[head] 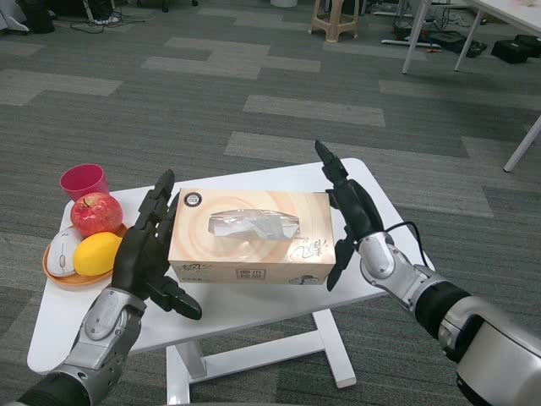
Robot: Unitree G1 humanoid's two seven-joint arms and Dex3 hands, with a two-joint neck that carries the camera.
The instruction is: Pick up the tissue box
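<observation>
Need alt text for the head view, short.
A tan tissue box is held above a small white table, flanked by the robot's open left hand and right hand. At far left, an orange plate holds an apple, a lemon and a white mouse, a pink cup behind.

white table [254, 311] | held above it: tissue box [251, 237] | on it: orange plate [59, 277], pink cup [83, 181]
</observation>
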